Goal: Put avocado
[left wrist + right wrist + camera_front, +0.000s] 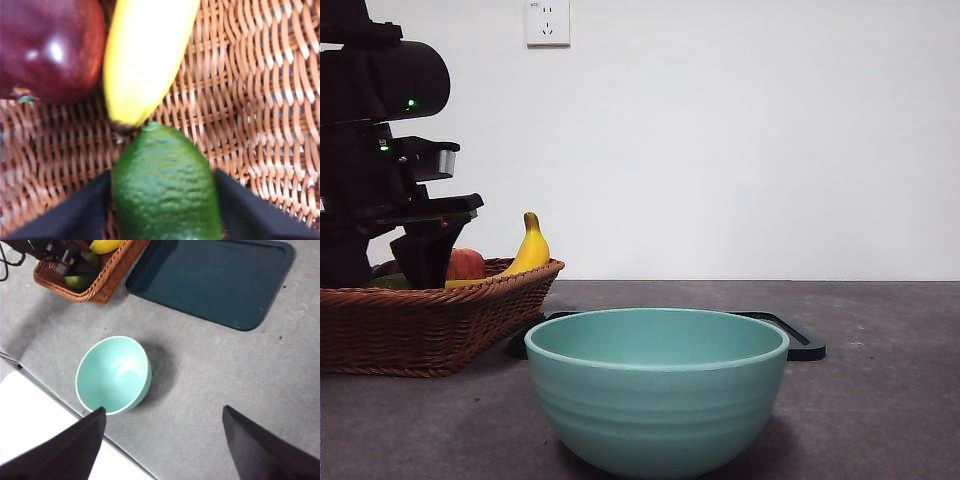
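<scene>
The avocado (165, 185), dark green with mottled skin, lies in the wicker basket (250, 100) between my left gripper's two black jaws. The left gripper (162, 172) is down inside the basket (420, 320) at the left of the front view, and both jaws press against the avocado's sides. A yellow banana (145, 55) lies just beyond the avocado's tip, with a dark red round fruit (50, 47) beside it. My right gripper (163, 409) is open and empty, high above the table near the teal bowl (112, 375).
The teal bowl (550, 350) stands near the front edge, right of the basket. A dark flat tray (215, 280) lies behind it (800, 345). The banana (530, 250) and a red apple (467, 264) rise above the basket rim.
</scene>
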